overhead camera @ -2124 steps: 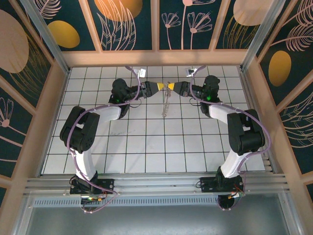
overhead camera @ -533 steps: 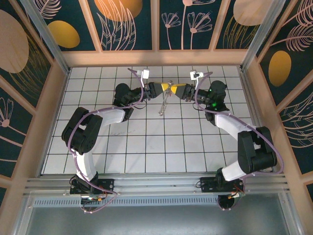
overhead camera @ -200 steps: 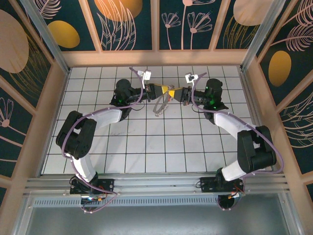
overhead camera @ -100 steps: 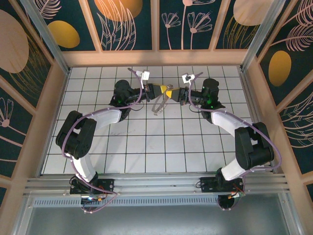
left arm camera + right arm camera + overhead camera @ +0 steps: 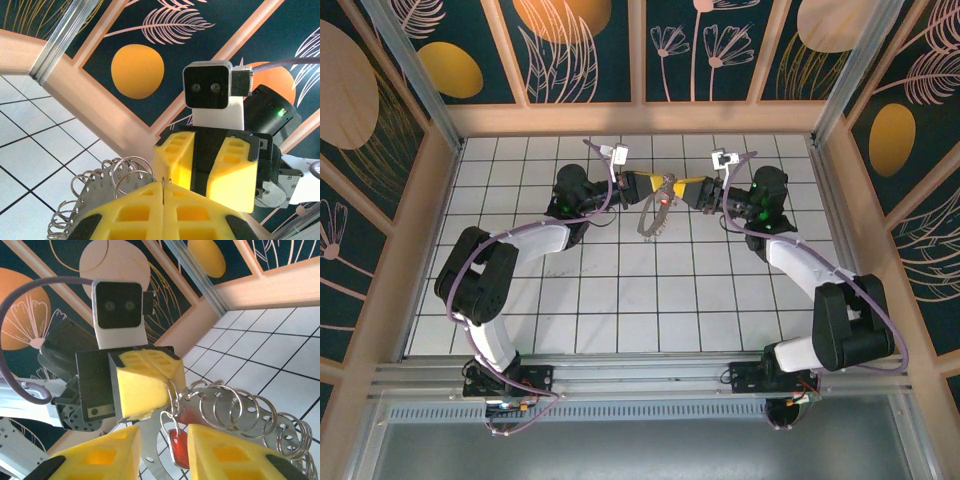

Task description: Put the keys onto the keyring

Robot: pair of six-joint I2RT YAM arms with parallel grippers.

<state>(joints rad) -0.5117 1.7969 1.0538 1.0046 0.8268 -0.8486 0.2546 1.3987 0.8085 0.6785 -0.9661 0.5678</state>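
My left gripper (image 5: 164, 192) is shut on a thin wire ring of the keyring (image 5: 98, 192), a curved metal plate carrying several wire rings. The plate hangs below the left gripper (image 5: 652, 186) over the far tiles, as the keyring (image 5: 653, 220) shows in the top view. The key (image 5: 180, 447), red-headed, dangles from a small ring at the left fingers (image 5: 145, 382). My right gripper (image 5: 164, 441) stands open with the key hanging loose between its pads, touching neither. In the top view the right gripper (image 5: 692, 190) is just right of the key (image 5: 667, 200).
White tiled floor (image 5: 640, 300) spreads between the arms and the near rail. A wooden rim (image 5: 640, 118) and dark patterned walls stand close behind both grippers. The two wrist cameras face each other at short distance.
My right gripper has opened and drawn back to the right, letting go of the key. The key now hangs from the ring held by the left gripper, which has stayed put.
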